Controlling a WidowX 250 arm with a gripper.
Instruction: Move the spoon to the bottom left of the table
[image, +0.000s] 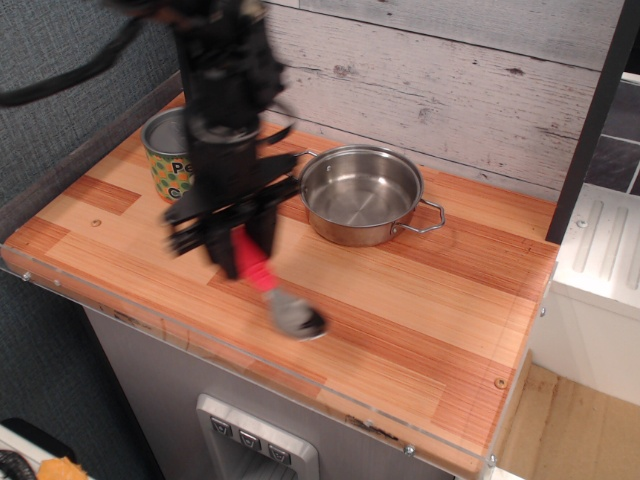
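Note:
The spoon (277, 297) has a red ribbed handle and a shiny silver bowl. My gripper (240, 252) is shut on its red handle and holds it tilted, bowl down, just above the front middle-left of the wooden table (430, 300). The image of arm and spoon is blurred by motion. The black arm reaches down from the upper left and hides part of the can behind it.
A steel pot (362, 195) with two side handles stands at the back middle. A "Peas & Carrots" can (163, 150) stands at the back left, partly behind the arm. A clear acrylic rim (150, 325) runs along the table's front edge.

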